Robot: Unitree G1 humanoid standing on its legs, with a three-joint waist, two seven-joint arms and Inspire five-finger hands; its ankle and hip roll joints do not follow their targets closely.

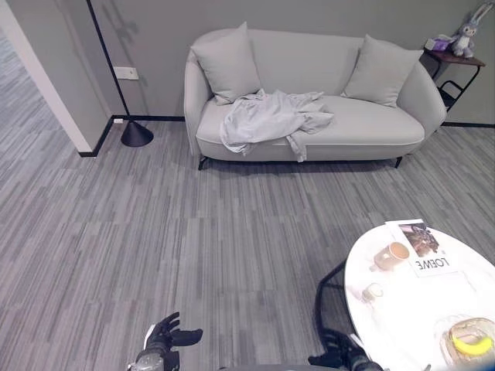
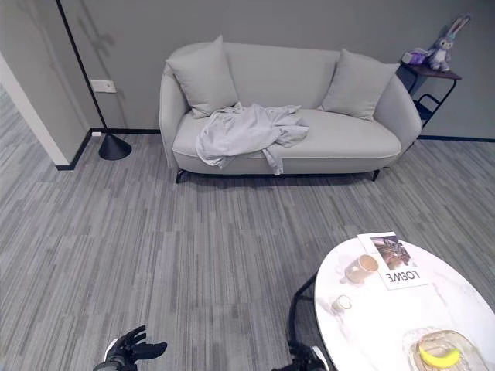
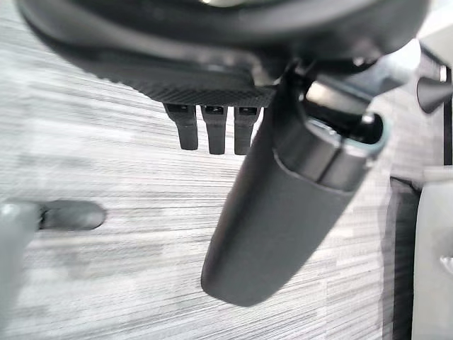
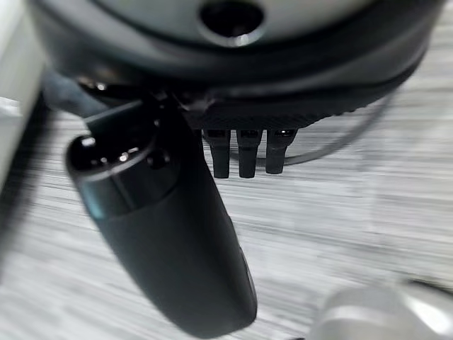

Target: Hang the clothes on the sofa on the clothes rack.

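A light grey garment (image 1: 267, 120) lies crumpled on the seat of a pale sofa (image 1: 371, 127), left of the middle, with one part hanging over the front edge. Two grey cushions (image 1: 227, 63) lean against the sofa's back. My left hand (image 1: 166, 340) is low at the bottom edge of the left eye view, far from the sofa, its fingers straight and empty. My right hand (image 1: 340, 357) is at the bottom edge beside the round table. In the right wrist view its fingers (image 4: 244, 152) and thumb (image 4: 170, 244) are straight over bare floor.
A round white table (image 1: 402, 309) stands at the lower right with a mug (image 1: 392, 253), a magazine (image 1: 421, 243) and a glass bowl with a banana (image 1: 468, 342). A black floor lamp base (image 1: 136, 134) stands left of the sofa, a side table with a plush rabbit (image 1: 464, 35) to its right.
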